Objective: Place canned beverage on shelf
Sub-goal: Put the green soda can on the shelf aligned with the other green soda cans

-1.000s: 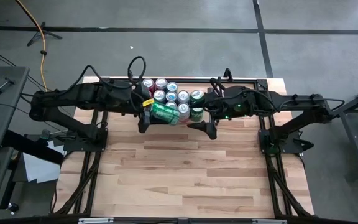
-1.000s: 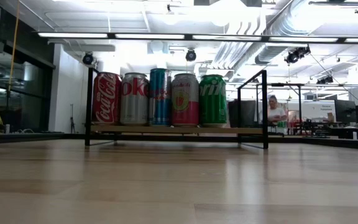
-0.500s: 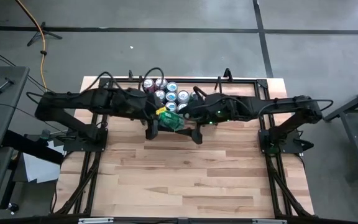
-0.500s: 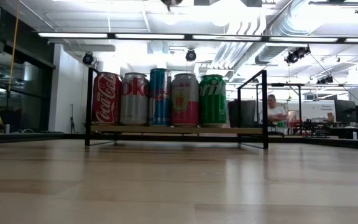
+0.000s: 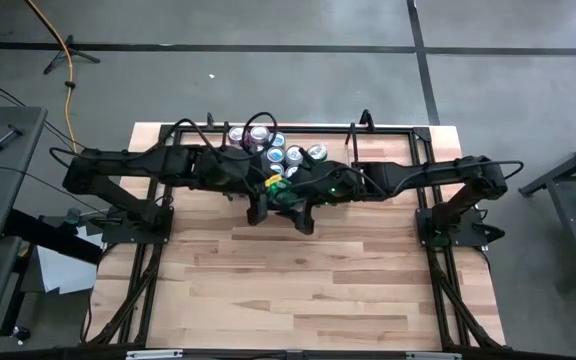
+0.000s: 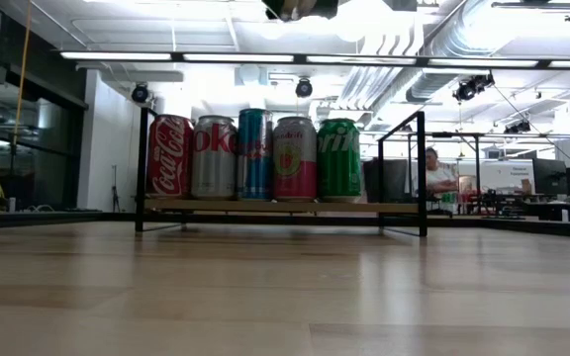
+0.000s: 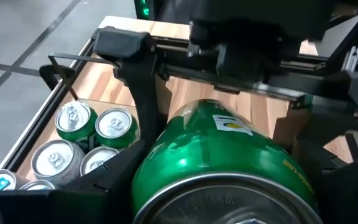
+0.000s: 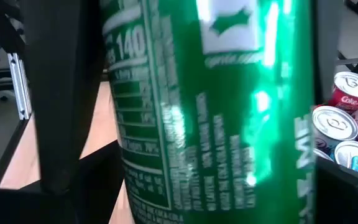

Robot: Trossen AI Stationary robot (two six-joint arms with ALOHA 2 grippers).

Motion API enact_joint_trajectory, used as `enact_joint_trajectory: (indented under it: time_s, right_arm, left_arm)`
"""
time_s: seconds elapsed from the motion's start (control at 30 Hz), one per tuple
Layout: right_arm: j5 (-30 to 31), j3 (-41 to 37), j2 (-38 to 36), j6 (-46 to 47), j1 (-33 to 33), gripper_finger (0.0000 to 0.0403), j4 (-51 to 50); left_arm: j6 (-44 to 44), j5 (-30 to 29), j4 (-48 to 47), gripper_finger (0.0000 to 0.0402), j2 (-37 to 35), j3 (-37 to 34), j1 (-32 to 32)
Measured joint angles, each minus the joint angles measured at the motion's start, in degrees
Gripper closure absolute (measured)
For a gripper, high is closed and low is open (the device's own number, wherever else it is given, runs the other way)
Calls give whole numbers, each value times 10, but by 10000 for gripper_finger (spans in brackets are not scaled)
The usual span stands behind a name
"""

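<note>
A green can (image 5: pixel 280 190) hangs in the air over the near side of the shelf (image 6: pixel 280 208), where both arms meet. My left gripper (image 5: pixel 266 200) is shut on it. My right gripper (image 5: pixel 294 206) is open, and the can's wall (image 8: pixel 216 112) stands between its fingers (image 8: pixel 61 93); whether they touch it I cannot tell. The shelf holds several upright cans (image 6: pixel 255 155) on its wood base, seen from above in the left wrist view (image 7: pixel 73 121). In the low view only a dark bit of a gripper (image 6: pixel 300 8) shows at the top edge. My left gripper pinches the green can's round side wall (image 7: pixel 160 168) between its two fingers (image 7: pixel 107 180), near the end that faces the wrist. The fingers lie along the can and slant down toward the table's right. The can is lifted clear, lying roughly level.
The black frame (image 5: pixel 413 135) edges the wooden table. Bare wood (image 5: pixel 298 290) fills the near half of the table. A person (image 6: pixel 435 178) sits in the room far behind the shelf.
Both arms have come down and toward each other, a little toward the near edge. My left gripper has carried the green can toward the table's right, rolling it slightly. My right gripper has gone left until its fingers stand around the can.
</note>
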Motion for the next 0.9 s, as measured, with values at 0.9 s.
enact_joint_trajectory:
  time_s: [0.9]
  right_arm:
    - [9,-79,-119,34,0,115,-172]
  left_arm:
    - [-60,-27,-22,83,-151,-102,12]
